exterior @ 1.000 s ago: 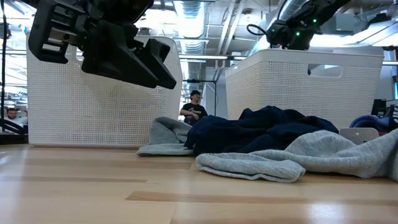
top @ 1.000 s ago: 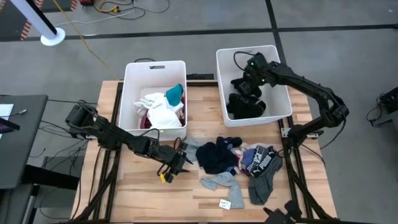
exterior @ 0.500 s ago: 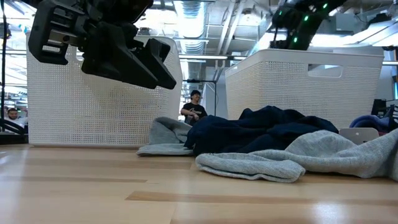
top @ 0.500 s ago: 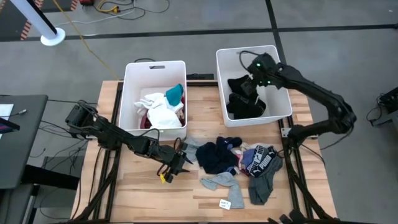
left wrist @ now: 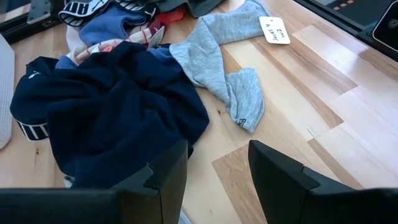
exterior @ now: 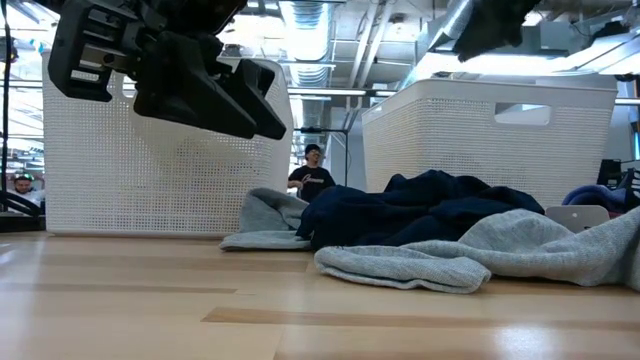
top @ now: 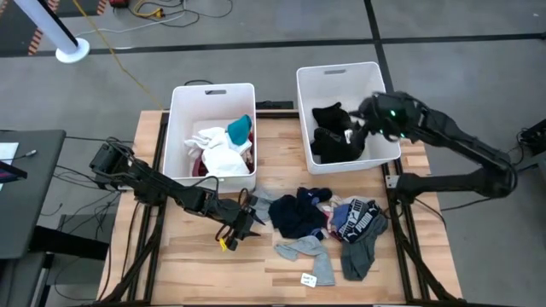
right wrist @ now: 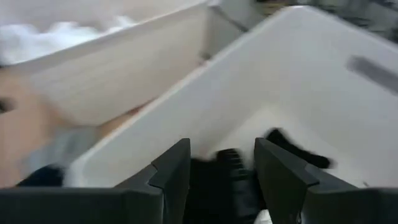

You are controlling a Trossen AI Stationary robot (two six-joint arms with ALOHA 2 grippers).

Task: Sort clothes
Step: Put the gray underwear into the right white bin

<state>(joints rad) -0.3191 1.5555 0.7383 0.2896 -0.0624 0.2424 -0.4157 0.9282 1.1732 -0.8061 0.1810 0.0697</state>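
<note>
Left gripper (top: 241,223) open, empty, nearest: navy garment (top: 294,213) just right of it. Right gripper (right wrist: 217,163) open over bin (top: 309,102).

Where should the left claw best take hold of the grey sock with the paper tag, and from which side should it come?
Probably at the bent middle of the grey sock, where it lies bare on the wood. Come straight down from above: the sock is flat, its upper end touches the navy garment, and the paper tag sits at its far end.
</note>
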